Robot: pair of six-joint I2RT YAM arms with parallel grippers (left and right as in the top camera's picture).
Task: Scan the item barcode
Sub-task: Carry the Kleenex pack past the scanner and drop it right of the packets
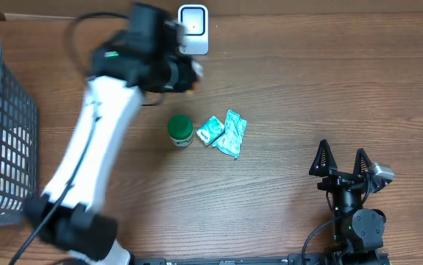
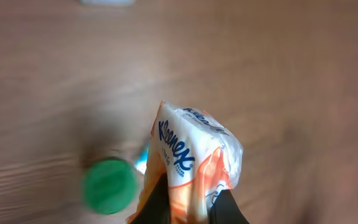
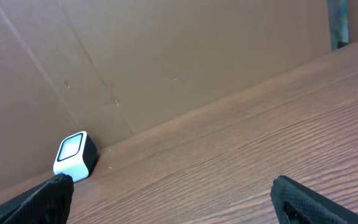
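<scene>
While the brown wooden table carries a grey wire basket at its left edge, the left gripper is held above the table. Its jaws are closed on a white and orange Kleenex tissue pack, near the small white barcode scanner at the far edge. The right gripper sits at the front right, jaws spread wide and empty. A round green-lidded jar stands just beside two green and white packets.

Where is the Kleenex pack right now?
The Kleenex pack is clamped in the left gripper, mid-frame in the left wrist view, held above the table near the scanner at the far edge, with the green-capped bottle nearby.
</scene>
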